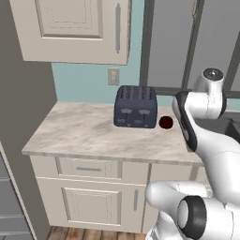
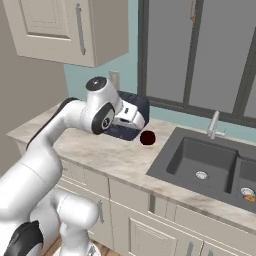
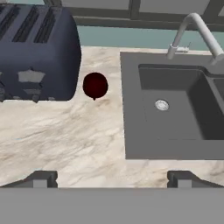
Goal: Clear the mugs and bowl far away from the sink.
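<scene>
Pincer [image 3: 112, 178] open wide, both dark fingertips [image 3: 40, 178] low in frame, apart, hovering over bare marble table [image 3: 65, 140]. Nothing between them. Dark maroon round fruit sits on the table ahead, just beside the navy four-slot toaster [image 3: 37, 54], between it and the sink [image 3: 175, 109] edge. Fruit touches neither. Sink is dark grey, round steel drain [image 3: 162, 105] in the near basin, second basin partly visible at the frame edge. Curved silver faucet [image 3: 197, 33] rises behind the basin. Teal wall strip behind the table.
</scene>
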